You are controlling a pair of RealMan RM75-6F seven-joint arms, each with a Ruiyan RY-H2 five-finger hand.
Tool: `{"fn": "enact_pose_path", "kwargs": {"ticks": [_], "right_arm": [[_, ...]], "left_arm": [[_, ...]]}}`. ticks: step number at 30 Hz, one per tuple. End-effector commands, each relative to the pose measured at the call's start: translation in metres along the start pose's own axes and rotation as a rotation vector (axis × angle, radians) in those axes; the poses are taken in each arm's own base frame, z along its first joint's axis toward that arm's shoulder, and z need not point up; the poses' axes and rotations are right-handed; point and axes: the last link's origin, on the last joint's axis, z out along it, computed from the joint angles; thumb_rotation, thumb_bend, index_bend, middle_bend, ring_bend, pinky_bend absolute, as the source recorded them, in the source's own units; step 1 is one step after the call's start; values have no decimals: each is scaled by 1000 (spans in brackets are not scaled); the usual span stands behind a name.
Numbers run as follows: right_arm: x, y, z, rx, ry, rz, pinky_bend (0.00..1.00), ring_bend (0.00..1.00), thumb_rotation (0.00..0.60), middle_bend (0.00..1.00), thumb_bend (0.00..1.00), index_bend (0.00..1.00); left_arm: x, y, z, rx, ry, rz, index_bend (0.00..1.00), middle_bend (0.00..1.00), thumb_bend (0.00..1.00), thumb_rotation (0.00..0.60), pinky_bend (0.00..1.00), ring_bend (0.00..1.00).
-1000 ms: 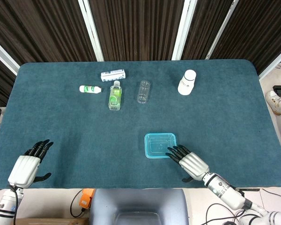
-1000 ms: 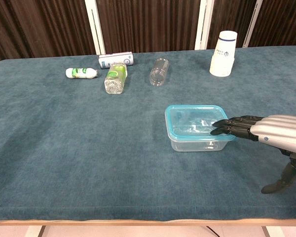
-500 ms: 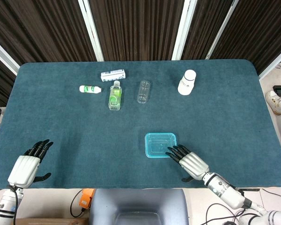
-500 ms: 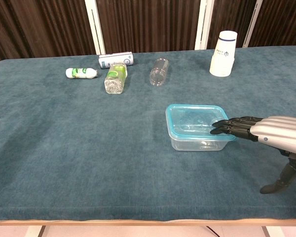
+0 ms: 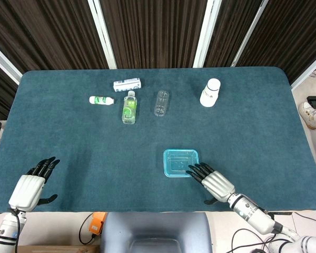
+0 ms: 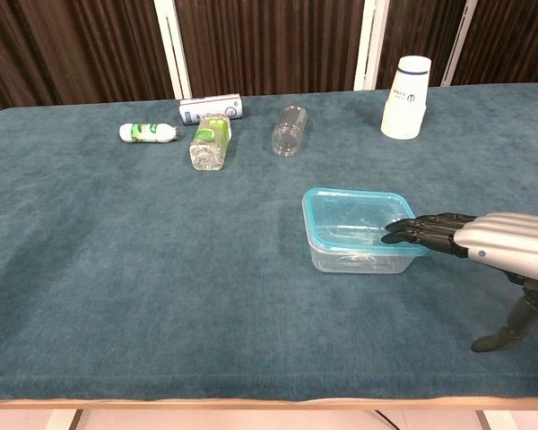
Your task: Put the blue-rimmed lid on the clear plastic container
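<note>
Left hand [image 5: 30, 185] idle at near table edge, fingers apart, holding nothing. Bottle labels far left: print too small to read. Blue-rimmed lid [image 6: 361, 219] seated on clear plastic container [image 6: 354, 258], centre-right. Right hand [image 6: 484, 240] flat, fingers extended, tips on lid's near-right corner; seating step judged underway. Next: press down evenly, check corners.

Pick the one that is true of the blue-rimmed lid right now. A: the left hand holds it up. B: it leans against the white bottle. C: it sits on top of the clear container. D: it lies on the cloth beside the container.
C: the blue-rimmed lid sits on the clear plastic container, with the right hand stretched flat at its near right corner.
</note>
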Motion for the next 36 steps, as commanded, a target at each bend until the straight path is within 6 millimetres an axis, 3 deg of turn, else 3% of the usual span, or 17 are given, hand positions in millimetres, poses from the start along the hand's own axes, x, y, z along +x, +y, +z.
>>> {"fn": "enact_pose_path", "kwargs": {"ticks": [1, 11, 25, 28, 31, 36], "right_arm": [[0, 0, 0, -2, -2, 1, 9, 65, 600, 98, 239, 61], [3, -1, 1, 0, 14, 21, 9, 65, 600, 98, 238, 87], [41, -18, 2, 61, 128, -44, 4, 65, 600, 98, 256, 86], [47, -24, 11, 69, 127, -46, 2, 74, 600, 113, 414, 98], [51, -31, 22, 81, 113, -23, 2, 109, 600, 152, 646, 138], [56, -43, 39, 95, 79, -30, 7, 149, 600, 194, 861, 200]], "left_arm": [[0, 0, 0, 0, 0, 0, 110, 84, 422, 600, 341, 110], [0, 0, 0, 1, 0, 0, 110, 84, 422, 600, 341, 111], [0, -1, 1, 2, -2, -1, 110, 84, 422, 600, 341, 110], [0, -1, 1, 2, -3, -2, 109, 84, 421, 600, 340, 110], [0, -1, 1, 2, -3, -2, 110, 84, 421, 600, 341, 110], [1, -1, 1, 4, -2, -4, 110, 84, 422, 600, 341, 110]]}}
